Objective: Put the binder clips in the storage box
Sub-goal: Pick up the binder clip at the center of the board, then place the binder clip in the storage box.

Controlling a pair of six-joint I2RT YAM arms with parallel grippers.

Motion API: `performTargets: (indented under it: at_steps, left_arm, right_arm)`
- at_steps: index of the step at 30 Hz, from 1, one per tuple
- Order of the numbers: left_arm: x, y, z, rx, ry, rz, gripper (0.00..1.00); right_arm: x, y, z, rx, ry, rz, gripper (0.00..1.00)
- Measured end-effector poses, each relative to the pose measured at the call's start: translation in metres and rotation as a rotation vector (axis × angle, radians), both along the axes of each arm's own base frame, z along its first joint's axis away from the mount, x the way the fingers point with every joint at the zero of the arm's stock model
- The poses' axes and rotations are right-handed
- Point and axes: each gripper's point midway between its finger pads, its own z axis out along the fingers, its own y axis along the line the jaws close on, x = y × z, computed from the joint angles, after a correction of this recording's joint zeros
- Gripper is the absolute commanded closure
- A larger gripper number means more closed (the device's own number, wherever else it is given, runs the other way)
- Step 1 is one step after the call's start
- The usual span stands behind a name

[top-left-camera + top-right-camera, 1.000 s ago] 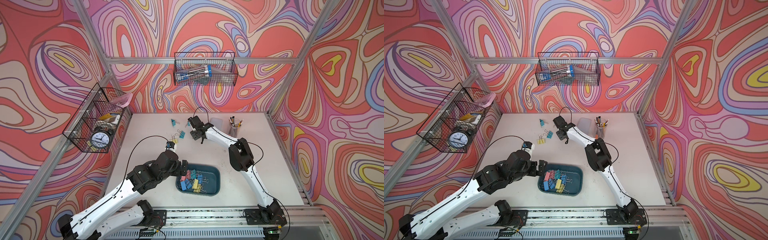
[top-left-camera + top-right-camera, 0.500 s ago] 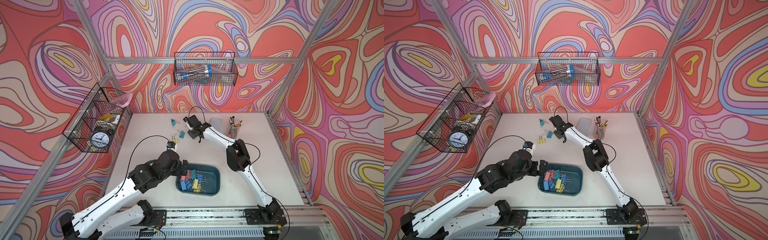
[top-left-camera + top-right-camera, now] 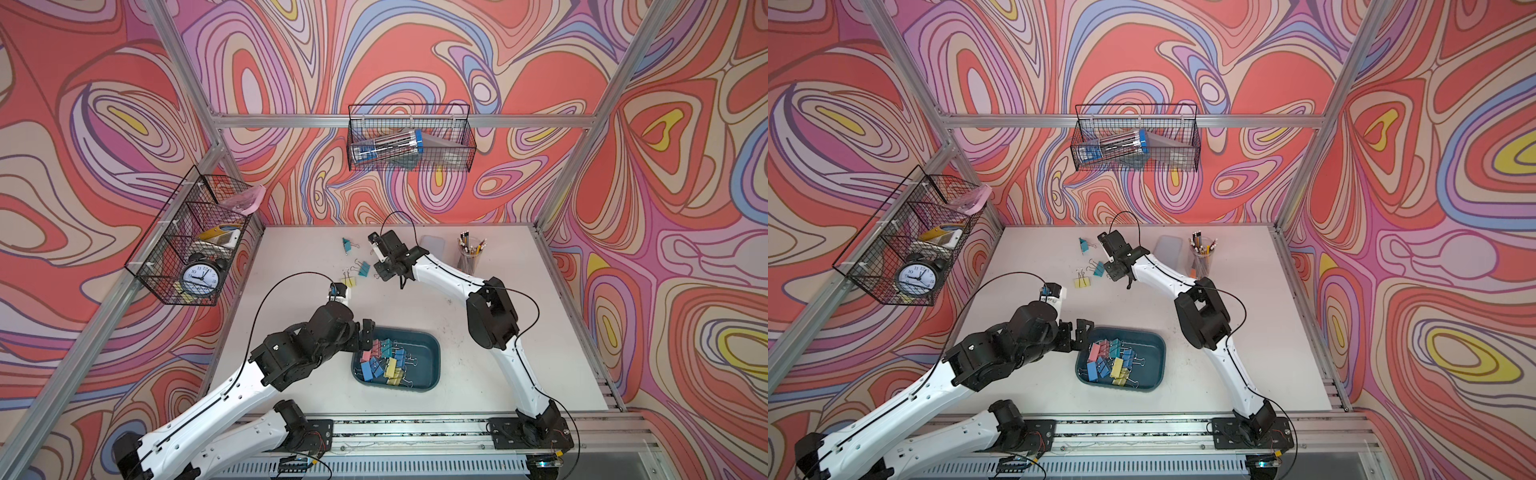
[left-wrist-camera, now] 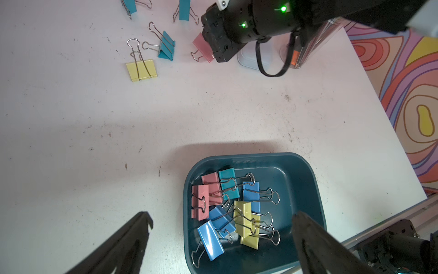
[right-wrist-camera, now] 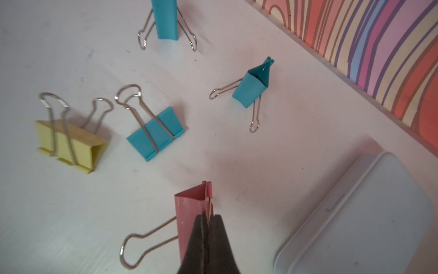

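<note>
A pale desk [image 4: 166, 118], seen from above and from each wrist. We are at the pick-up of one clip.

The right fingers [image 5: 219, 239] are pressed together on a pink clip [image 5: 188, 218] at the far side of the desk. They pinch it along the thin lip where its mouth closes, and one wire handle sticks out sideways. We cannot tell whether the clip rests on the desk or hangs just off it. A pale closed case [image 5: 355, 225] lies just beside it. Four more clips lie loose nearby: a yellow clip [image 5: 71, 144], a flat teal clip [image 5: 156, 132], a tilted teal clip [image 5: 251, 90] propped on its handles, and a far teal clip [image 5: 166, 19].

The storage box [image 4: 294, 182], a shallow dark teal tray, sits at the near side of the desk, well apart from the pink clip. The clips in the box [image 4: 227, 206] are piled toward the side nearest the left arm [image 3: 291, 353], and the opposite end is bare. The left fingers [image 4: 132, 237] are spread wide and empty, high above the box on the piled side.

To do this well, we judge that the pink clip should first go straight up, because a hold on such a narrow edge may slip or let the clip swing. Then we would carry it to the bare end of the box, keeping clear of the left arm. There we would lower it close to the floor and only then part the fingers.
</note>
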Motion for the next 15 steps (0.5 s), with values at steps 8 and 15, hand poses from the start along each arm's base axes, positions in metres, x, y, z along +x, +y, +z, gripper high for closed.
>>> performTargets:
  at_steps: [8, 15]
  left_arm:
    - [-0.001, 0.011, 0.008, -0.022, -0.057, 0.034, 0.01]
    - [0.002, 0.016, 0.007, -0.051, -0.078, 0.075, 0.01]
  right_arm:
    - [-0.061, -0.011, 0.126, 0.453, -0.029, -0.081, 1.00]
    - [-0.128, -0.023, 0.133, 0.709, 0.092, -0.145, 1.00]
